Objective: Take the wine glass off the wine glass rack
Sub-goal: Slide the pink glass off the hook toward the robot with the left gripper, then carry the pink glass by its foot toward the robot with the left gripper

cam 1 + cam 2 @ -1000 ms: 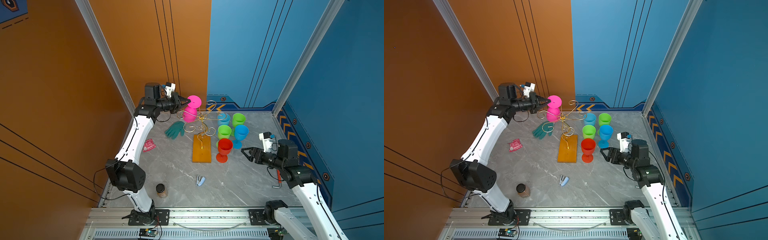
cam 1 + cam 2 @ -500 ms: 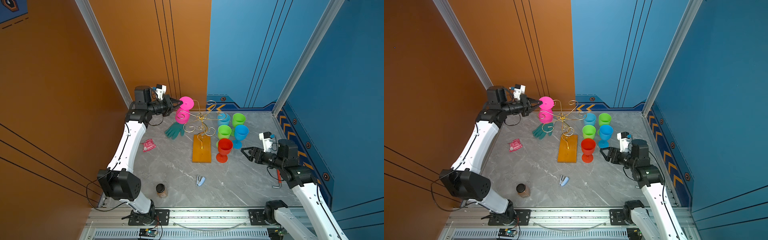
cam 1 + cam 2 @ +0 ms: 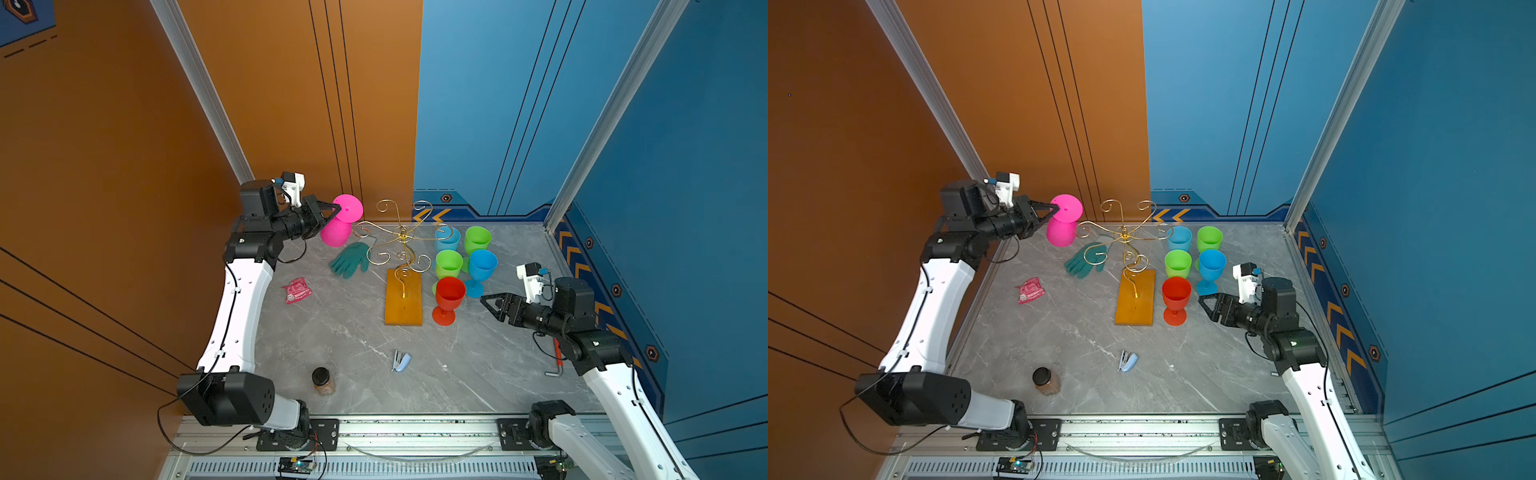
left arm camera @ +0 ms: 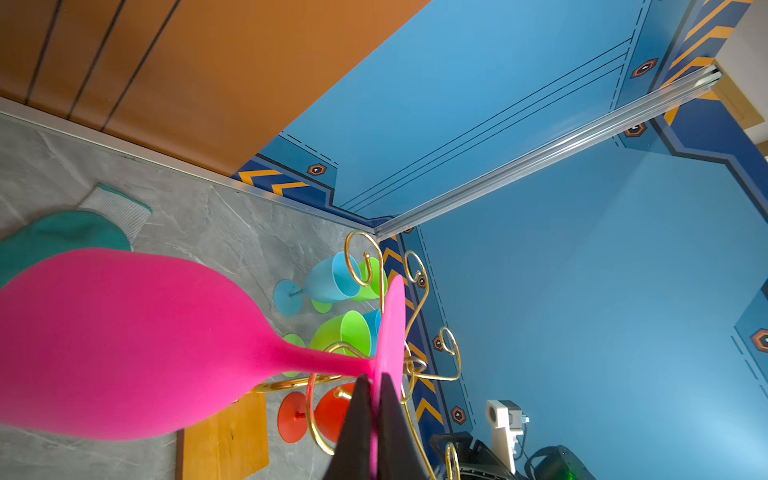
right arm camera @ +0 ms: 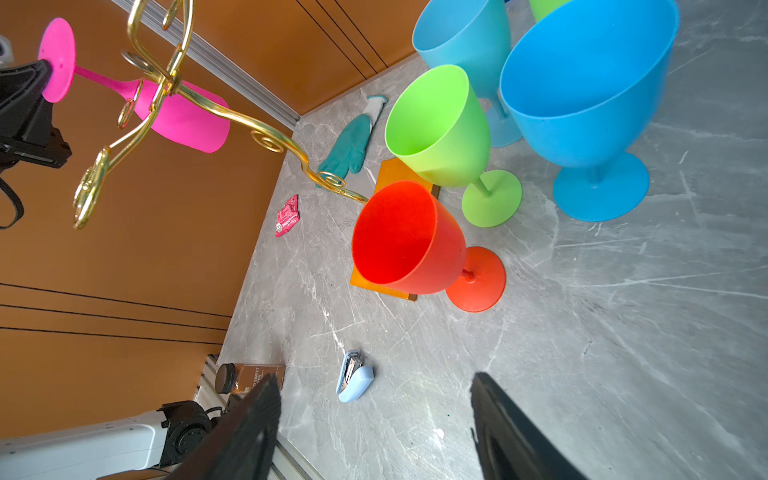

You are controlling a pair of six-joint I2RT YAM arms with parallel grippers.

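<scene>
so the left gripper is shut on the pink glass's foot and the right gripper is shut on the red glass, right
No, the right gripper is open and holds nothing: the right wrist view shows the red glass standing ahead of it, untouched. The left gripper is shut on the foot of the pink glass, as you say.

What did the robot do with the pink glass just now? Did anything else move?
The left gripper, shut on the foot of the pink wine glass, carried it leftward, away from the middle post of the wine glass rack. The open right gripper, the rack and the five standing glasses stayed put.
</scene>
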